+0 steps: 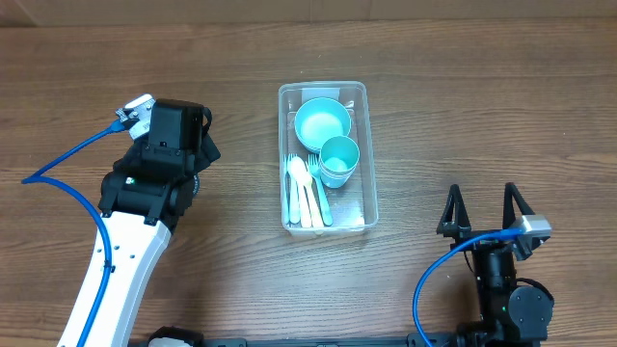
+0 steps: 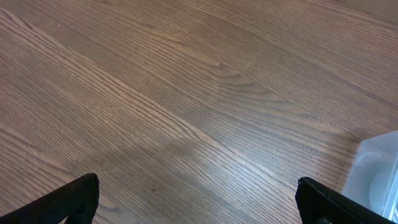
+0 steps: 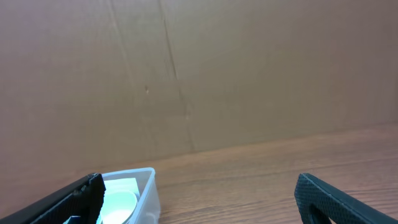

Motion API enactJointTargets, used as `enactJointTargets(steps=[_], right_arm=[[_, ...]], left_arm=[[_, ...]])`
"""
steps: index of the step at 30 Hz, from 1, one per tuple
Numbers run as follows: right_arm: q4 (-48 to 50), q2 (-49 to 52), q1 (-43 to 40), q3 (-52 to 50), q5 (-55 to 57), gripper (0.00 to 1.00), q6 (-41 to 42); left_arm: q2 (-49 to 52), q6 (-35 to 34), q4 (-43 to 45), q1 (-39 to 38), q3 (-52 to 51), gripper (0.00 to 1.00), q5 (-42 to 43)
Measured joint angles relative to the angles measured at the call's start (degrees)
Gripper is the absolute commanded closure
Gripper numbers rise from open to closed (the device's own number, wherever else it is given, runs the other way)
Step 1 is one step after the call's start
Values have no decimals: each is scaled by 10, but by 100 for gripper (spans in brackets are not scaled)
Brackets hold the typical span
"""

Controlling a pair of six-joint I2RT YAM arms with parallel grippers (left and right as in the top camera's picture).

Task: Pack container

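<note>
The clear plastic container (image 1: pixel 363 154) stands at the table's middle. It holds a teal bowl (image 1: pixel 321 122), a teal cup (image 1: pixel 338 159) and several pieces of white and teal cutlery (image 1: pixel 308 190). My left gripper (image 1: pixel 205 133) is open and empty, over bare wood to the container's left. A corner of the container shows at the right edge of the left wrist view (image 2: pixel 376 171). My right gripper (image 1: pixel 480 207) is open and empty, near the front right of the table. The container's corner shows at the lower left of the right wrist view (image 3: pixel 146 186).
A brown cardboard wall (image 3: pixel 199 74) stands behind the table. A blue cable (image 1: pixel 72 159) trails from the left arm over the table's left side.
</note>
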Motion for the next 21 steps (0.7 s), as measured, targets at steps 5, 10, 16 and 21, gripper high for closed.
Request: enactJointTargets(steps=[5, 10, 16, 21], right_arm=[[4, 0, -2, -40, 0, 0, 2], [-44, 0, -2, -43, 0, 0, 2], [-57, 0, -2, -43, -1, 0, 2], [-57, 0, -2, -43, -2, 0, -31]], left_arm=[[0, 0, 0, 0, 0, 0, 0], [0, 0, 0, 0, 0, 0, 0], [0, 0, 0, 0, 0, 0, 0], [0, 0, 0, 0, 0, 0, 0]])
